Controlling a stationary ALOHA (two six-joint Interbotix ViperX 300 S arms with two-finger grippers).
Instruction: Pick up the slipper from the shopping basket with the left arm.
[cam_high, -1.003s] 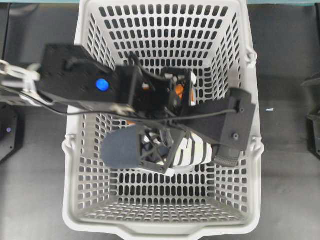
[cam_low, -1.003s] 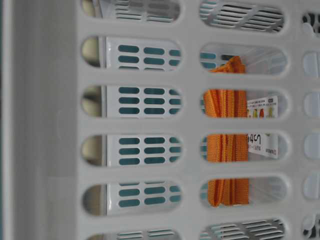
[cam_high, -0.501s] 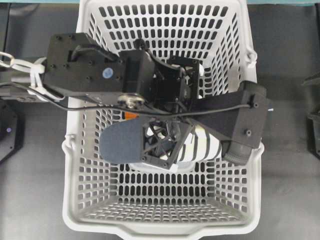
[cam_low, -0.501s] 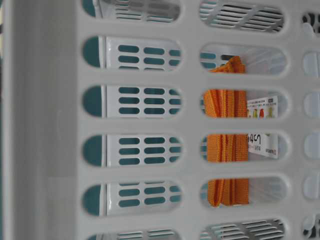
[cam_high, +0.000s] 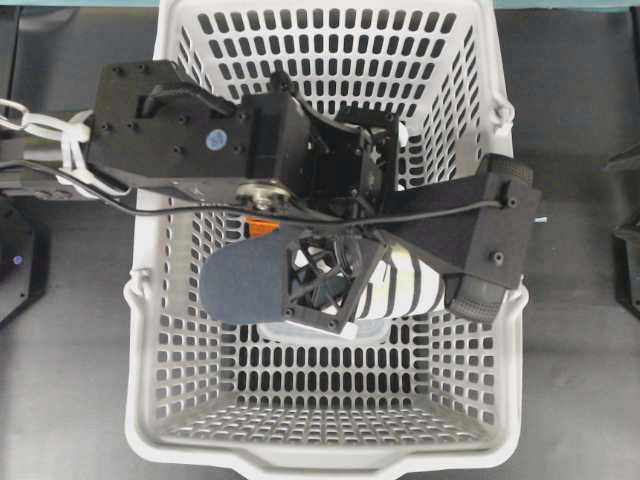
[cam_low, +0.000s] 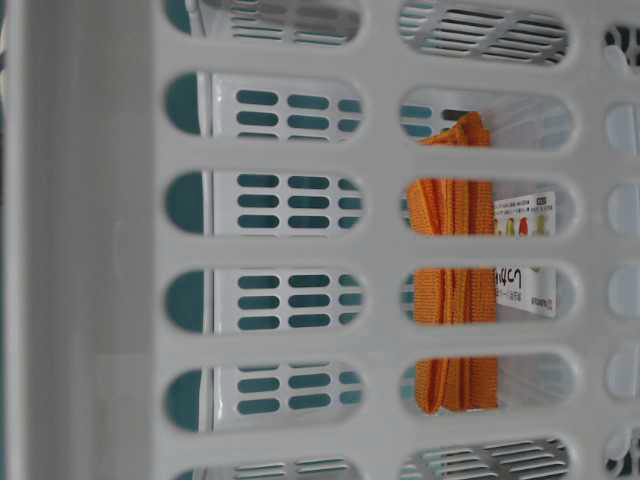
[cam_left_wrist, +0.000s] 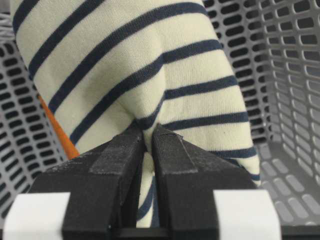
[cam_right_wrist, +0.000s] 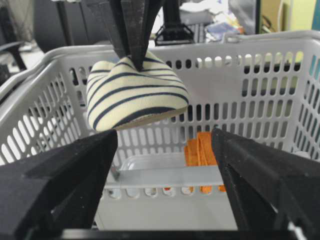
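While the left gripper (cam_left_wrist: 148, 137) pinched the slipper (cam_right_wrist: 136, 92) by its striped upper, slipper hung clear above the shopping basket (cam_right_wrist: 260, 75) floor, orange cloth (cam_right_wrist: 202, 155) below, right gripper (cam_right_wrist: 165, 165) jaws wide apart, holding nothing.

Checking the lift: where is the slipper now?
Overhead view, middle: the slipper hangs above the shopping basket, pinched by the left gripper.

My left gripper (cam_left_wrist: 149, 137) pinched tight on a fold of the slipper (cam_left_wrist: 135, 75), cream fabric with navy stripes bunched between my black fingers (cam_left_wrist: 112, 160), grey slotted basket (cam_left_wrist: 285, 75) walls behind, orange strip (cam_left_wrist: 57, 132) at the slipper's left edge
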